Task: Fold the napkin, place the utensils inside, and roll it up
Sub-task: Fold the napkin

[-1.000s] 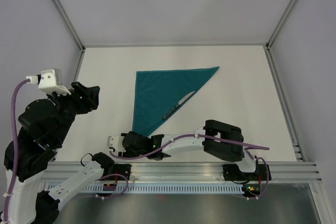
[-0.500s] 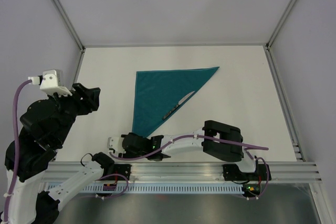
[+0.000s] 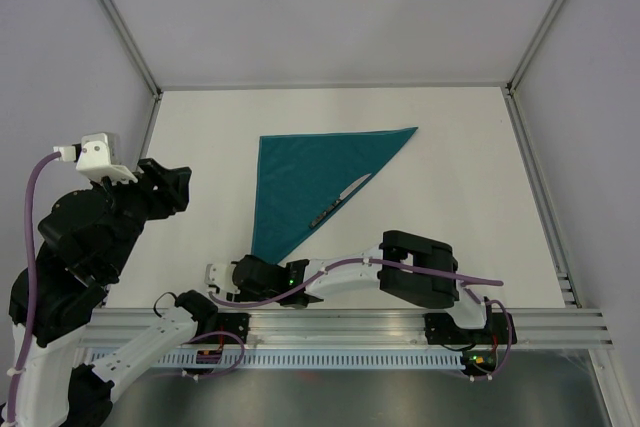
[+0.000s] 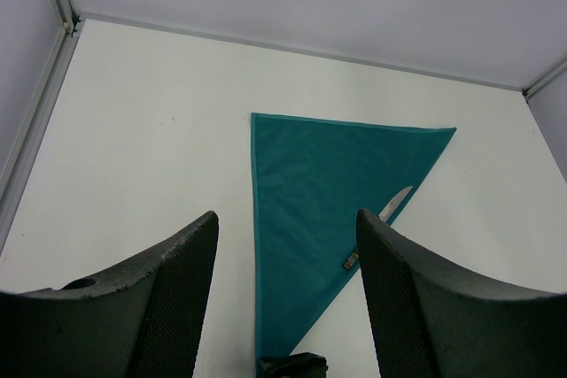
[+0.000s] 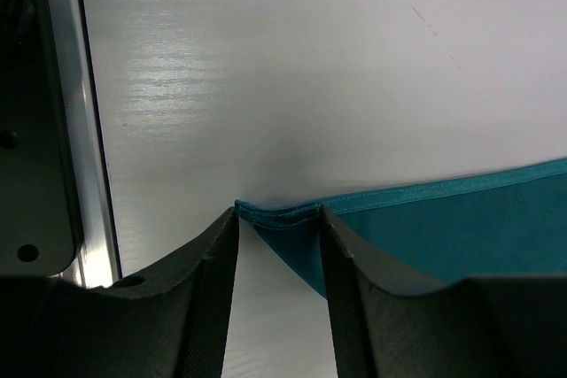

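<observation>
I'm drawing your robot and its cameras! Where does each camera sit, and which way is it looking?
Top external: high behind the arms, looking down at the table; shows the left arm, the right arm, the napkin and the knife.
Left wrist: on the raised left arm, looking forward and down over the napkin; its open jaws frame the bottom.
Right wrist: low near the table, facing the napkin's nearest corner, which lies between its jaws.
Shared: top external and left wrist both show most of the napkin and the knife.
</observation>
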You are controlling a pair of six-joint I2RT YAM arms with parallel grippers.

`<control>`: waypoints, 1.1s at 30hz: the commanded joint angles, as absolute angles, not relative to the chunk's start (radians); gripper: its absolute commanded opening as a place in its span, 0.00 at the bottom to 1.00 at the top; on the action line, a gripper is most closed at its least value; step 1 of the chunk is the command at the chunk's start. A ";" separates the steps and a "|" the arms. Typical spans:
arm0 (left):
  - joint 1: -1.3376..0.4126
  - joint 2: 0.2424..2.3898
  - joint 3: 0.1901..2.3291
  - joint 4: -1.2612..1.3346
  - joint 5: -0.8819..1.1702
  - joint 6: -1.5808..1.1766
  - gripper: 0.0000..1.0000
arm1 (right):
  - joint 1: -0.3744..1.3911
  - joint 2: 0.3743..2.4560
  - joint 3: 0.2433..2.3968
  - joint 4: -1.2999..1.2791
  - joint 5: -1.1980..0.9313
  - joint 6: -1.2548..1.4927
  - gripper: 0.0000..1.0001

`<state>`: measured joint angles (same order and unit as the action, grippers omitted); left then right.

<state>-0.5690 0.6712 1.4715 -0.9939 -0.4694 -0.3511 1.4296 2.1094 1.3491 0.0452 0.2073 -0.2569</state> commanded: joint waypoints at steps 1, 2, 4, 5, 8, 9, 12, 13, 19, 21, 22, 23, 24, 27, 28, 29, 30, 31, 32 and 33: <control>-0.572 0.669 1.465 -0.992 -0.474 -0.337 0.69 | 1.433 2.131 1.378 0.057 0.218 -0.241 0.46; -0.572 0.669 1.466 -0.992 -0.472 -0.337 0.69 | 1.433 2.131 1.378 0.057 0.219 -0.241 0.45; -0.572 0.669 1.465 -0.994 -0.471 -0.336 0.69 | 1.431 2.131 1.379 0.057 0.219 -0.242 0.41; -0.572 0.669 1.465 -0.993 -0.471 -0.336 0.69 | 1.431 2.129 1.381 0.057 0.221 -0.244 0.39; -0.572 0.667 1.463 -0.994 -0.472 -0.336 0.69 | 1.427 2.134 1.385 0.055 0.230 -0.245 0.34; -0.572 0.667 1.460 -0.993 -0.472 -0.336 0.69 | 1.425 2.134 1.388 0.052 0.232 -0.244 0.33; -0.571 0.667 1.456 -0.991 -0.474 -0.337 0.69 | 1.417 2.134 1.394 0.048 0.235 -0.245 0.27; -0.572 0.667 1.453 -0.991 -0.472 -0.337 0.69 | 1.416 2.132 1.396 0.046 0.238 -0.245 0.27; -0.572 0.669 1.445 -0.980 -0.471 -0.339 0.69 | 1.391 2.128 1.420 0.031 0.245 -0.242 0.18; -0.572 0.669 1.440 -0.976 -0.469 -0.339 0.69 | 1.382 2.120 1.425 0.031 0.247 -0.241 0.15; -0.572 0.670 1.440 -0.973 -0.469 -0.339 0.69 | 1.379 2.115 1.424 0.031 0.247 -0.241 0.15; -0.572 0.672 1.440 -0.973 -0.468 -0.339 0.69 | 1.373 2.108 1.428 0.029 0.245 -0.241 0.15; -0.572 0.673 1.440 -0.971 -0.466 -0.339 0.69 | 1.371 2.106 1.431 0.026 0.248 -0.239 0.15; -0.572 0.675 1.439 -0.966 -0.463 -0.337 0.69 | 1.361 2.100 1.443 0.015 0.252 -0.236 0.13; -0.572 0.675 1.439 -0.965 -0.460 -0.337 0.69 | 1.361 2.095 1.445 0.015 0.252 -0.236 0.13; -0.572 0.675 1.439 -0.965 -0.459 -0.337 0.69 | 1.355 2.089 1.447 0.015 0.253 -0.238 0.13; -0.572 0.675 1.437 -0.965 -0.457 -0.337 0.69 | 1.353 2.083 1.450 0.015 0.255 -0.235 0.13; -0.572 0.673 1.436 -0.963 -0.457 -0.337 0.69 | 1.345 2.074 1.448 0.015 0.256 -0.235 0.13; -0.572 0.673 1.436 -0.963 -0.456 -0.339 0.69 | 1.344 2.069 1.451 0.012 0.261 -0.236 0.12; -0.572 0.673 1.431 -0.962 -0.453 -0.339 0.69 | 1.341 2.065 1.454 0.009 0.265 -0.236 0.13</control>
<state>-0.5690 0.6712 1.4384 -0.9905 -0.4679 -0.3511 1.3499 2.1235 1.4109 0.0204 0.2348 -0.2535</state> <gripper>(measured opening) 0.687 0.127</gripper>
